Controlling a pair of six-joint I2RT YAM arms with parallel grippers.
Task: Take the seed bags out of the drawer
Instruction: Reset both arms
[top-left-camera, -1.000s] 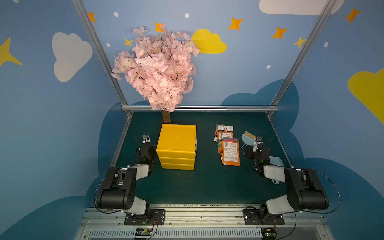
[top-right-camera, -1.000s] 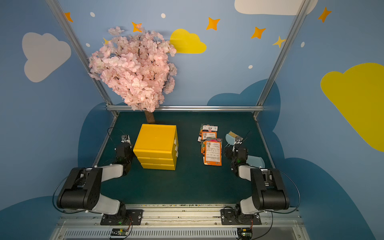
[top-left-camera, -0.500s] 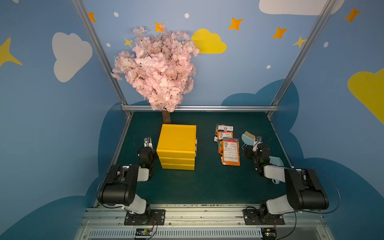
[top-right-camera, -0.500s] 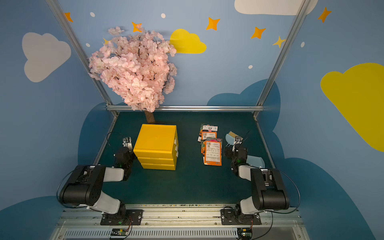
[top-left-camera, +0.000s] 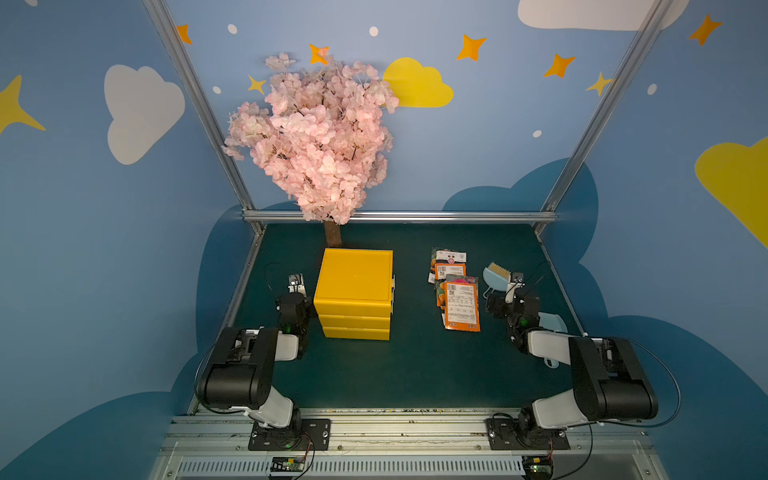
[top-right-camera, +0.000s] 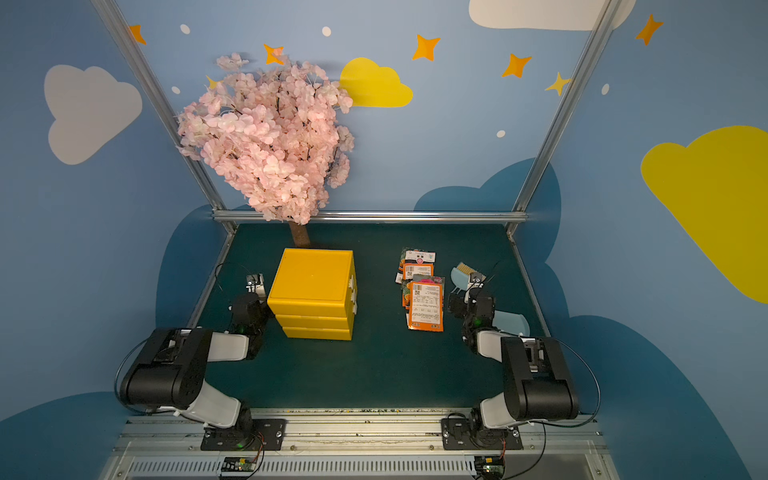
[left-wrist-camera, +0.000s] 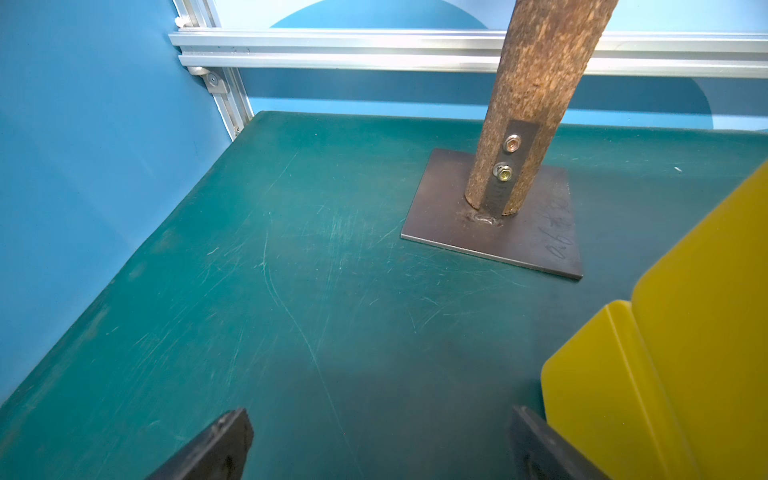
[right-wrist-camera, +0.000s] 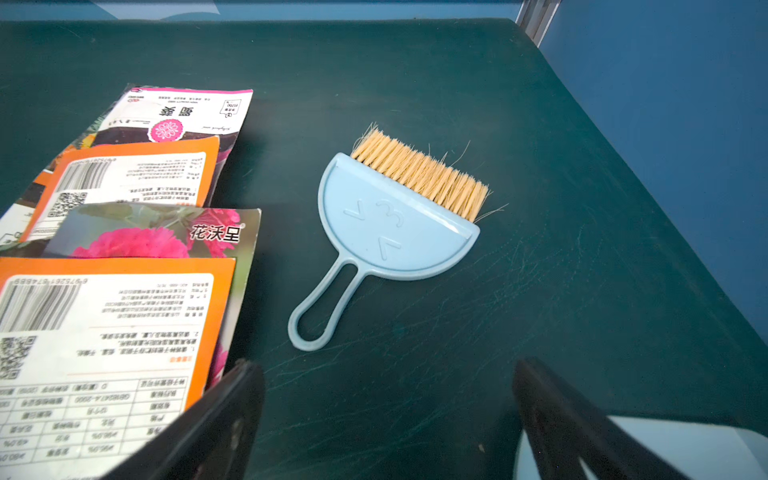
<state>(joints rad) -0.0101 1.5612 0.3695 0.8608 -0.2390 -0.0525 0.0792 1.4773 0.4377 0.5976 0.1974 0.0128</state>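
Note:
Several seed bags lie overlapped on the green table, right of the yellow drawer unit. All three of its drawers look shut. Some bags show orange backs with white labels; others show pink flower fronts. My left gripper is open and empty, low over the table just left of the drawer unit. My right gripper is open and empty, just right of the bags.
A pink blossom tree stands behind the drawer unit, its trunk bolted to a metal base plate. A light blue hand brush lies ahead of my right gripper. A light blue dustpan sits under the right arm. Blue walls close in both sides.
My left arm has moved only a little, still open beside the drawer unit. The right arm and the bags have not moved.

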